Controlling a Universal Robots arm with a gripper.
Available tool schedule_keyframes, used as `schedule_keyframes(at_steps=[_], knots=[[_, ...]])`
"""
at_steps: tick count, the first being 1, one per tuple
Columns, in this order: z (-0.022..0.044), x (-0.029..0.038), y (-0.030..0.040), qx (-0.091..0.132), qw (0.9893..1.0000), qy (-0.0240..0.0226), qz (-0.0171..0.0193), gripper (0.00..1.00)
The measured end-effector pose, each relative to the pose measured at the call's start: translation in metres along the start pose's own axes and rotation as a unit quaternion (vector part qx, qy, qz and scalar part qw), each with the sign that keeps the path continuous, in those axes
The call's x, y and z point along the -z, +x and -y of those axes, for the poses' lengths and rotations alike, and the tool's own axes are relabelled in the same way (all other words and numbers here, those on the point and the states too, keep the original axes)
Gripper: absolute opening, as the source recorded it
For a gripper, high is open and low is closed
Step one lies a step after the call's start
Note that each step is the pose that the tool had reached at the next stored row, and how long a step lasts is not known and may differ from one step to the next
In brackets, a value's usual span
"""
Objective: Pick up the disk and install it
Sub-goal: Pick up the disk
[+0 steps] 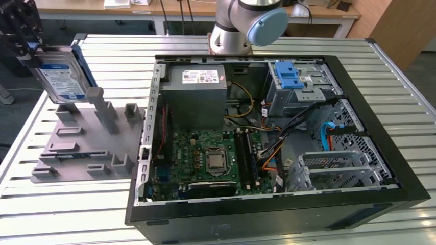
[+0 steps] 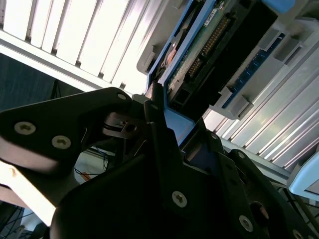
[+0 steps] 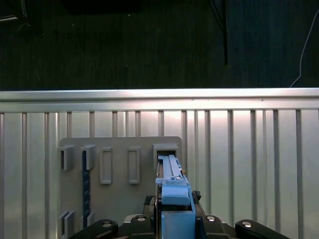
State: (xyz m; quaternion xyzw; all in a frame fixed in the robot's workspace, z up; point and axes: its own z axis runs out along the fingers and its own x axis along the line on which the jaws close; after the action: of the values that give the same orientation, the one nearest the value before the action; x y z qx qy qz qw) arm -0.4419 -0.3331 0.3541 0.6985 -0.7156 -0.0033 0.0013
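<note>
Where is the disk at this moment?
At the exterior view's far left, the disk is held upright by the tool over the grey slotted holder, outside the computer case.

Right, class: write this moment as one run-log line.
gripper: jaws shut on disk | disk: held on edge over grey holder | computer case: open, disk not installed

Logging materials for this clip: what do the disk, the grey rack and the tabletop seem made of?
The disk: silvery metal body, glossy white-and-blue label, blue frame that looks like plastic. The grey rack: matte uniform grey, likely plastic. The tabletop: ribbed slats with a bright sheen, probably aluminium.
</note>
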Motion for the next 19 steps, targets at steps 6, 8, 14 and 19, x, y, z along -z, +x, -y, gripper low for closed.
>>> schedule_keyframes(at_steps=[6,8,14,19], knots=[[0.0,0.0054,0.0,0.0,1.0,0.0,0.0,0.36],[0.0,0.0074,0.0,0.0,1.0,0.0,0.0,0.36],[-0.0001,0.0141,0.0,0.0,1.0,0.0,0.0,0.36],[-0.0001,0.02,-0.0001,0.0,1.0,0.0,0.0,0.36]])
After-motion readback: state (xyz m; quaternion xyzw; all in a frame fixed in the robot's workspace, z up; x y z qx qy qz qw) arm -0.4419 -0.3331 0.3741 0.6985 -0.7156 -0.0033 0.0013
